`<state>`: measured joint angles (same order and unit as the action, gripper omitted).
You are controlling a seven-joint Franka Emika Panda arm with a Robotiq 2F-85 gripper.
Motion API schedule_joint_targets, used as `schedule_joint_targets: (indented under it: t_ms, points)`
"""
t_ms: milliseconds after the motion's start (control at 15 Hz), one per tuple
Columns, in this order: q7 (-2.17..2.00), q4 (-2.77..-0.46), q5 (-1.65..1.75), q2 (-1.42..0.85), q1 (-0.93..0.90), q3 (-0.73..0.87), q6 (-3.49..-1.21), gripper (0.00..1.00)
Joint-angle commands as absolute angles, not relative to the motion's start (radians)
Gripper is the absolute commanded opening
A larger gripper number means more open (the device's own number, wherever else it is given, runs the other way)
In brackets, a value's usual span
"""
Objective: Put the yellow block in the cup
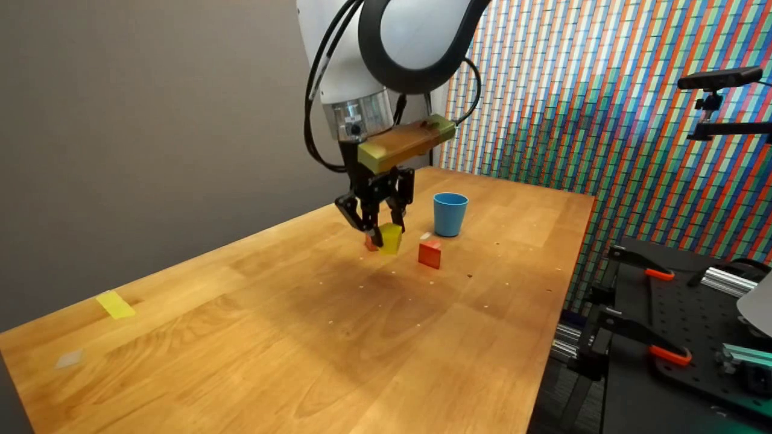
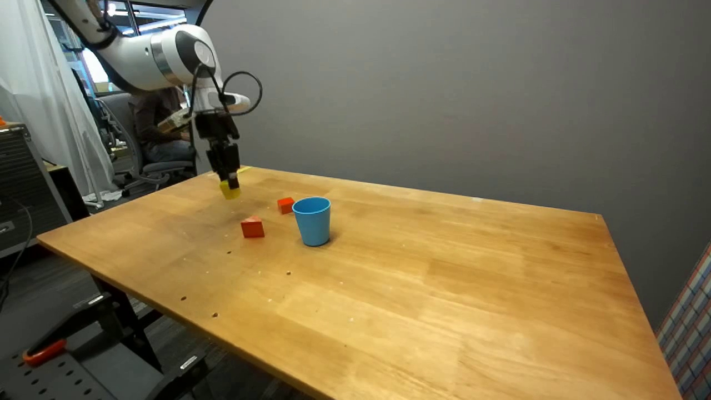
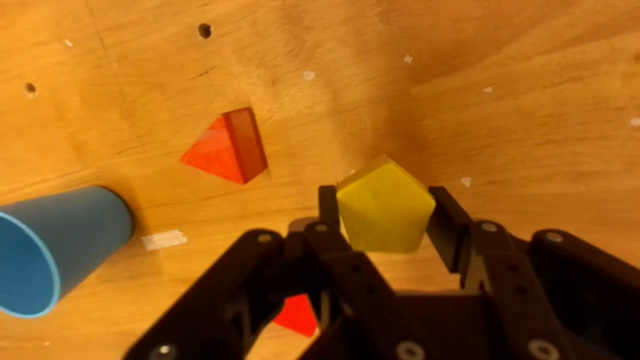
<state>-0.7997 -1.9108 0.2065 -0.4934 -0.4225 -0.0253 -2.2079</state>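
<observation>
The hand [image 3: 385, 207] grips the yellow pentagonal block [image 1: 391, 240] above the tabletop [image 2: 444, 311]. In an exterior view, the hand appears toward the far-left corner; the upright blue cup [image 2: 314, 225] stands to the right, nearer the right edge. Probable next step: transfer laterally toward the cup, block raised to clear the rim.

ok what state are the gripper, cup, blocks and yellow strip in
Gripper: closed on the yellow block
Yellow block: held, apparently off the table
Cup: upright, uncovered, inside bottom hidden
Triangular red block: on the table, apart from the cup
Other red block: on the table, unheld
Yellow strip: flat on the table
</observation>
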Motion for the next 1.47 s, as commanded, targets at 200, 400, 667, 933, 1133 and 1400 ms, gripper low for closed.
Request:
schedule_joint_targets:
  t_ms: [200, 400, 667, 933, 1133, 1400]
  points:
    - [-0.894, -2.132, 0.15, -0.173, -0.263, -0.01, -2.255, 0.22]
    - [-0.841, -2.148, 0.033, -0.148, -0.155, -0.003, -2.294, 0.22]
    - [-0.797, -2.165, -0.155, -0.187, -0.048, 0.011, -2.38, 0.22]
    - [-0.755, -2.198, -0.28, -0.224, 0.01, 0.025, -2.45, 0.22]
    - [-0.758, -2.227, -0.316, -0.236, 0.024, 0.035, -2.485, 0.22]
    - [-0.77, -2.256, -0.322, -0.248, 0.022, 0.043, -2.508, 0.22]
